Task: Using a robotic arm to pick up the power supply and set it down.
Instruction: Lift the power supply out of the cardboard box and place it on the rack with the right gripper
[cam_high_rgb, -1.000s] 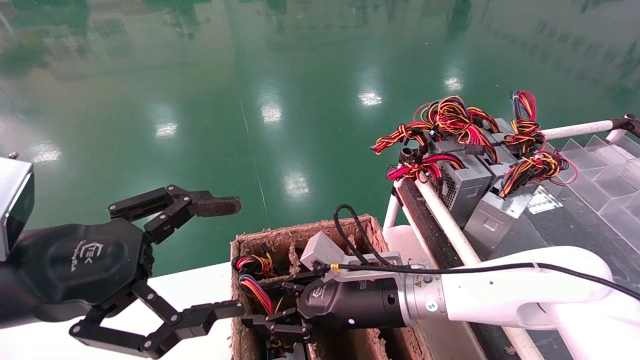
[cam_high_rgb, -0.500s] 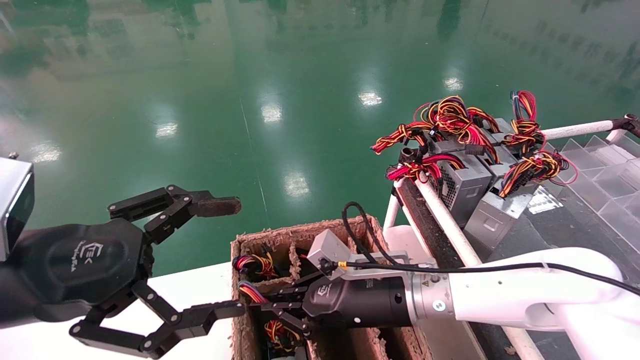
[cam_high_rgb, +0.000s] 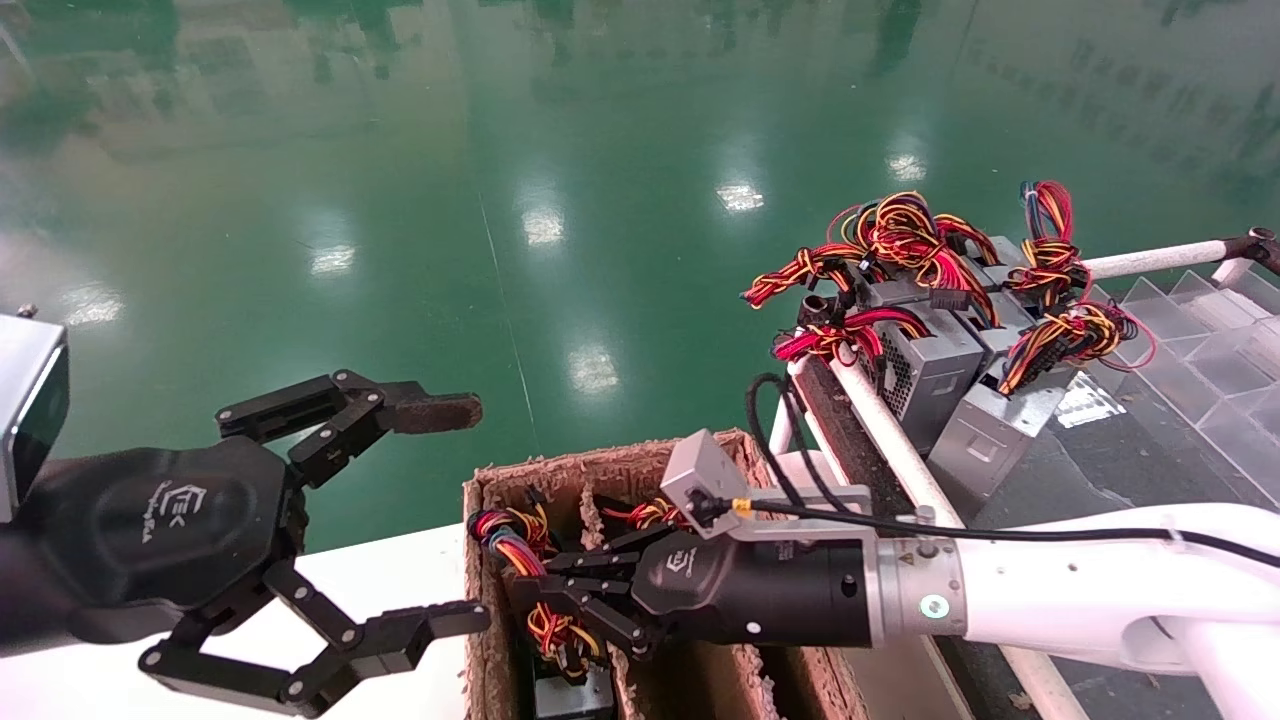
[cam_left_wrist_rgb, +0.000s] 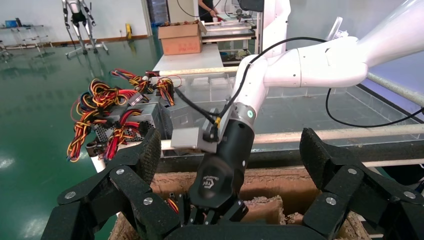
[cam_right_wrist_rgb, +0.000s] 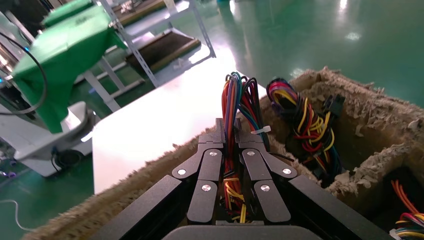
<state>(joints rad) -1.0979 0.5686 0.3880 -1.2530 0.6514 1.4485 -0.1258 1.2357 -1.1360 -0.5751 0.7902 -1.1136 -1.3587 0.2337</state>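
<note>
The power supply is a small grey box (cam_high_rgb: 570, 692) low in a compartment of the brown fibre crate (cam_high_rgb: 600, 462). Its tied bundle of red, yellow and orange wires (cam_right_wrist_rgb: 231, 102) runs up between the fingers of my right gripper (cam_right_wrist_rgb: 228, 125). That gripper (cam_high_rgb: 545, 612), on the white robotic arm (cam_high_rgb: 1080, 590), is shut on the bundle and reaches into the crate from the right. The left wrist view also shows the right gripper (cam_left_wrist_rgb: 212, 212) over the crate. My left gripper (cam_high_rgb: 455, 515) hangs open left of the crate, holding nothing.
Several other grey boxes with wire bundles (cam_high_rgb: 930, 370) lie on the rack at the right, behind a white rail (cam_high_rgb: 890, 440). Clear divided trays (cam_high_rgb: 1200, 330) sit further right. Another wire bundle (cam_right_wrist_rgb: 302, 117) fills a neighbouring crate compartment. A white tabletop (cam_high_rgb: 400, 575) lies under the left gripper.
The right arm has drawn back to the right and slightly up with the wire bundle pinched. The grey box now shows in the compartment. The left gripper has not moved.
</note>
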